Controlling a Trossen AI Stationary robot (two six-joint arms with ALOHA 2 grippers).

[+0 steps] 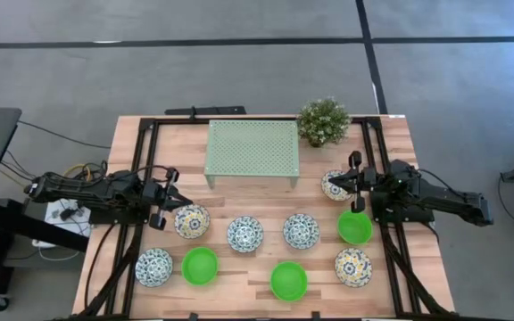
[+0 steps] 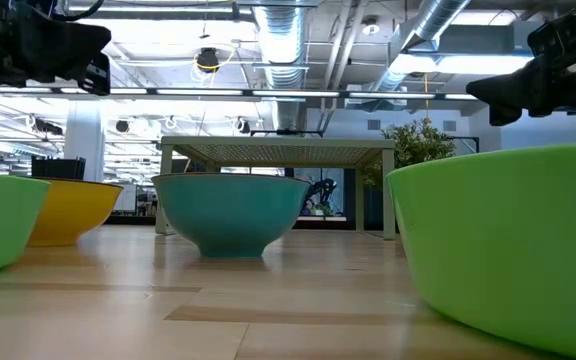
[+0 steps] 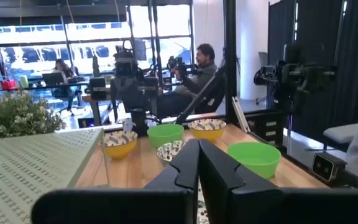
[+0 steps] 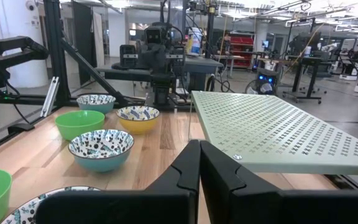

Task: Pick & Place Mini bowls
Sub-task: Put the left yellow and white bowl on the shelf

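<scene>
Nine mini bowls rest upright on their bases on the wooden table. Three are plain green. Six are patterned, among them three in a middle row and one at the far right. My left gripper is shut and empty, raised above the table's left side beside the leftmost middle-row bowl; its closed fingers show in the left wrist view. My right gripper is shut and empty, raised over the far-right patterned bowl; its fingers show in the right wrist view.
A pale green perforated rack stands on legs at the table's far middle, with a small potted plant beside it. Black frame rails run along both table sides. A person sits in the room beyond.
</scene>
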